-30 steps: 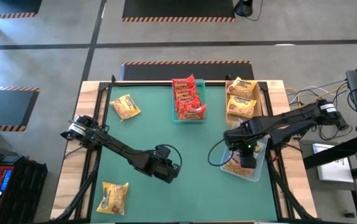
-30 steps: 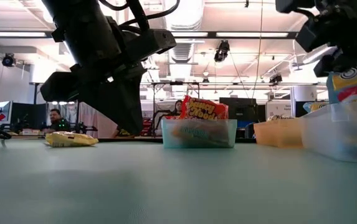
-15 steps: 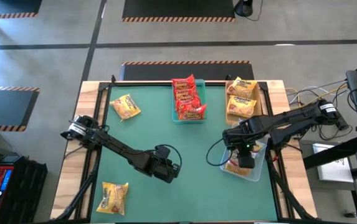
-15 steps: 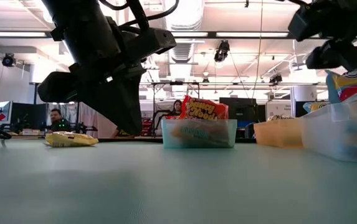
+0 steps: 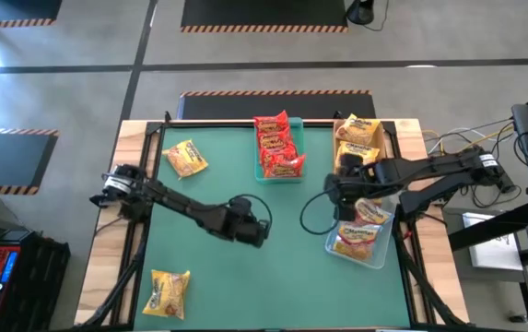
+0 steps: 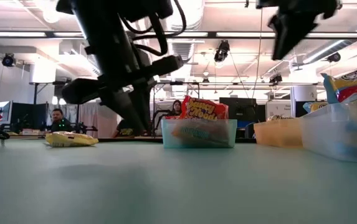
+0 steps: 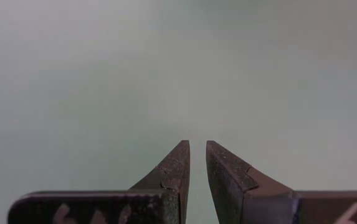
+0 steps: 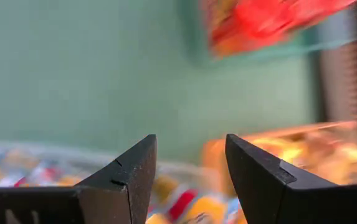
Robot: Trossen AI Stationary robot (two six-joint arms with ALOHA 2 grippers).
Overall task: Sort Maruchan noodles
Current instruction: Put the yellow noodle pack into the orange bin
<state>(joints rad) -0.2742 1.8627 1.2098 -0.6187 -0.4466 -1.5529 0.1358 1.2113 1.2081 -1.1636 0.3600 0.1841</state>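
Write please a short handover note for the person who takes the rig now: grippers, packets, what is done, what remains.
Left gripper: shut, empty, over the mat at mid-table.
Right gripper: open, empty, above the clear tray's far end.
Done: red packets in the teal tray; yellow-orange packets in the tan tray; yellow-white packets in the clear tray.
Left: two loose packets on the mat, one far left, one near left.

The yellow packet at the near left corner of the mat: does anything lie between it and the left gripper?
Nothing visible does. In the high view only bare green mat lies between the left gripper, shut and empty, and the yellow packet. The right gripper is far off, above the clear tray.
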